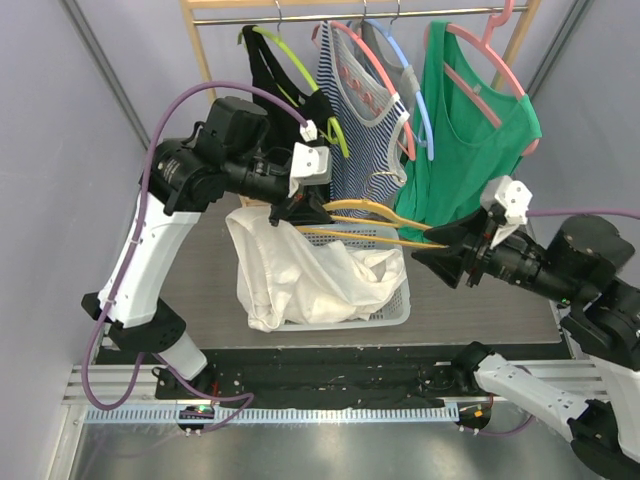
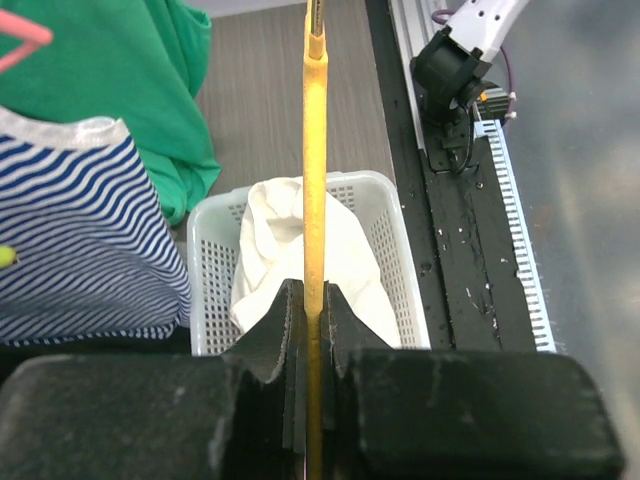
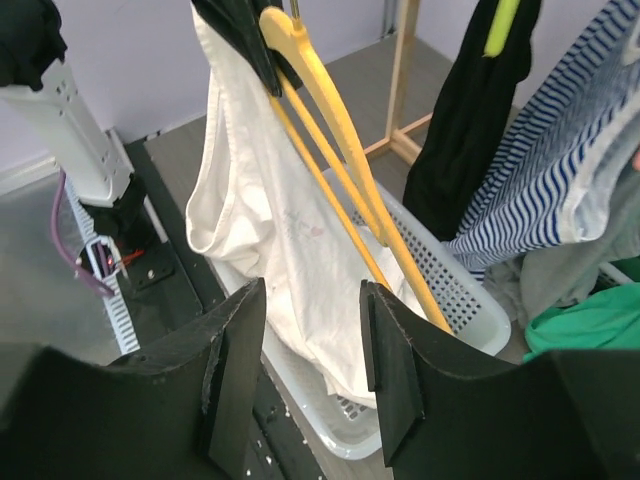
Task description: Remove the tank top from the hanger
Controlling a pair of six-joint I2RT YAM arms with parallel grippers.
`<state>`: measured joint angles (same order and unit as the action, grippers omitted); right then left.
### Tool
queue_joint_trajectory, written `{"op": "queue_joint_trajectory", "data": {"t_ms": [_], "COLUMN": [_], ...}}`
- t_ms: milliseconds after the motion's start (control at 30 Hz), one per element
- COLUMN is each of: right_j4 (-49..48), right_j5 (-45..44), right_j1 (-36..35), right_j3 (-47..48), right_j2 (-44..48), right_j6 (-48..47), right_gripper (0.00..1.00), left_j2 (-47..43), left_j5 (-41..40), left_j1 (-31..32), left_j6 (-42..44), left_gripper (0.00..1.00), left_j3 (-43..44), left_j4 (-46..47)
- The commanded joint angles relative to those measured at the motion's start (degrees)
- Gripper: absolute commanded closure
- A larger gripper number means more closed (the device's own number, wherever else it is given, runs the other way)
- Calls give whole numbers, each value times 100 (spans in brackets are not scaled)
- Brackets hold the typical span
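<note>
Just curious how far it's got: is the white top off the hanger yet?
Not fully. The top hangs from the hanger's gripped end, trailing into the basket.

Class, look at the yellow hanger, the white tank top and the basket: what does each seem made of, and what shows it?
Yellow hanger: probably moulded plastic, smooth, slightly glossy, uniform colour.
White tank top: soft thin fabric, possibly cotton; it drapes and creases.
Basket: rigid white plastic, walls perforated in a regular grid.
</note>
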<state>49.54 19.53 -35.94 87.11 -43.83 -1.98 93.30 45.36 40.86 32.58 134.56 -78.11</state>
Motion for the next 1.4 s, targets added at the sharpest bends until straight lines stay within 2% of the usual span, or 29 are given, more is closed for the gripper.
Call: {"op": "queue_joint_trajectory", "data": {"t_ms": [0,300,700,733,800,867,967,1033,1167,1367], "right_j4": [187,223,65,65,47,12,-32,-49,-93,-163], "right_j5": [692,807,719,745,754,789,789,789,859,825], "right_j1": [-36,-27,-36,-44,-36,-36,-36,-36,-36,-36], "right_j3": [306,667,201,149,105,69,17,-53,-28,174], "right_j2": [-397,-723,-846,-872,-925,-952,-987,-995,-1083,-1040], "right_j6": [-259,-294,-303,-303,-286,-277,-224,-224,-198,-93], "right_gripper": [50,50,51,53,62,78,87,88,99,99], "left_j2": [-233,-250,-417,-418,-417,-426,-418,-409,-356,-347], "left_j5": [570,579,351,350,315,306,324,385,508,482], "left_j1": [27,194,625,633,642,651,660,677,730,748], "left_j6": [442,776,724,715,724,724,724,715,636,574], "left_gripper": [100,100,100,100,100,100,100,100,100,100], "left_j3": [44,-53,-167,-158,-115,-106,-53,35,114,26], "left_j4": [-837,-1584,-1708,-1699,-1708,-1708,-1708,-1708,-1629,-1427]}}
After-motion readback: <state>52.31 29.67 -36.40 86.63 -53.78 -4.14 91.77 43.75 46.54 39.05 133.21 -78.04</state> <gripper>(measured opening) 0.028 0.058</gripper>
